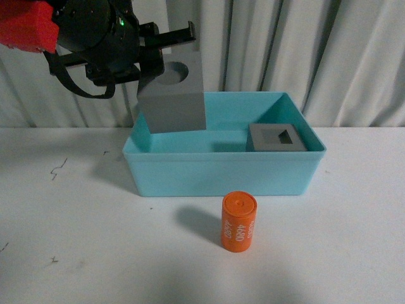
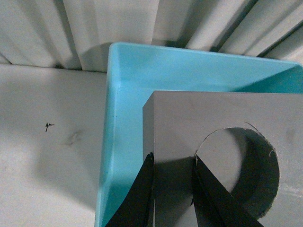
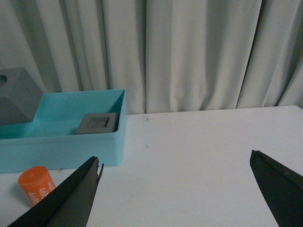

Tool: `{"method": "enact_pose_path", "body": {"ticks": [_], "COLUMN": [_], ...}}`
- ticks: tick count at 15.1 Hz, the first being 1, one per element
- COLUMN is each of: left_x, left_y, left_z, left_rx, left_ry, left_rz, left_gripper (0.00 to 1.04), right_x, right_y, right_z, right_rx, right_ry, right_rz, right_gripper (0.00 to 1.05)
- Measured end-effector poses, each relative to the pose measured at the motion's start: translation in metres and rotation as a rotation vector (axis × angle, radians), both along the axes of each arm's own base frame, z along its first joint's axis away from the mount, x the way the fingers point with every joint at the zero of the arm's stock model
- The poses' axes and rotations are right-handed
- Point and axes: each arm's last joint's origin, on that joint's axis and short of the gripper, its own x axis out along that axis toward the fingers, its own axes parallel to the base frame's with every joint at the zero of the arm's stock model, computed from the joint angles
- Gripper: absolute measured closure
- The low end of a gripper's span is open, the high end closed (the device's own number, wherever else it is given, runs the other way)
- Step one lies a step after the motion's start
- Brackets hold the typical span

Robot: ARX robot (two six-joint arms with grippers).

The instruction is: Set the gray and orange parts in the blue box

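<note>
My left gripper (image 1: pixel 174 47) is shut on the gray cube with the round recess (image 1: pixel 174 95), holding it in the air above the left part of the blue box (image 1: pixel 215 168). In the left wrist view one finger lies on the cube's outer side and the other in the recess of the gray cube (image 2: pixel 222 137), with the box's corner (image 2: pixel 118 94) below. The gray cube with the square recess (image 1: pixel 276 137) lies inside the box at the right. The orange cylinder (image 1: pixel 238 221) stands upright on the table in front of the box. My right gripper (image 3: pixel 175 163) is open over bare table.
A white table (image 1: pixel 69 209) carries everything, with small dark marks at the left. Pale pleated curtains (image 1: pixel 304 44) hang close behind the box. The right wrist view shows the box (image 3: pixel 71 142) and orange cylinder (image 3: pixel 35 184) off to one side.
</note>
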Motion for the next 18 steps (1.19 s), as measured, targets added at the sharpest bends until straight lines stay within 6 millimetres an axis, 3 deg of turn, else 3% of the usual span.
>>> {"method": "enact_pose_path", "body": {"ticks": [4, 11, 12, 13, 15, 16, 17, 18], "left_x": [0.006, 0.004, 0.001, -0.019, -0.059, -0.095, -0.141, -0.171], "left_y": [0.002, 0.022, 0.026, 0.035, 0.049, 0.057, 0.064, 0.066], "left_z": [-0.017, -0.042, -0.046, -0.047, -0.018, 0.008, 0.020, 0.014], "left_rx": [0.022, 0.043, 0.044, 0.031, -0.085, -0.181, -0.282, -0.321], "left_ry": [0.035, 0.088, 0.087, 0.115, 0.084, 0.033, 0.032, 0.063], "left_rz": [-0.005, 0.037, 0.046, 0.072, 0.126, 0.164, 0.227, 0.274], "left_gripper": [0.88, 0.87, 0.62, 0.38, 0.15, 0.05, 0.07, 0.07], "right_x": [0.000, 0.000, 0.000, 0.000, 0.000, 0.000, 0.000, 0.000], "right_y": [0.000, 0.000, 0.000, 0.000, 0.000, 0.000, 0.000, 0.000], "right_z": [0.000, 0.000, 0.000, 0.000, 0.000, 0.000, 0.000, 0.000], "right_rx": [0.000, 0.000, 0.000, 0.000, 0.000, 0.000, 0.000, 0.000], "right_ry": [0.000, 0.000, 0.000, 0.000, 0.000, 0.000, 0.000, 0.000], "right_rz": [0.000, 0.000, 0.000, 0.000, 0.000, 0.000, 0.000, 0.000], "right_gripper": [0.06, 0.06, 0.06, 0.06, 0.06, 0.06, 0.06, 0.06]}}
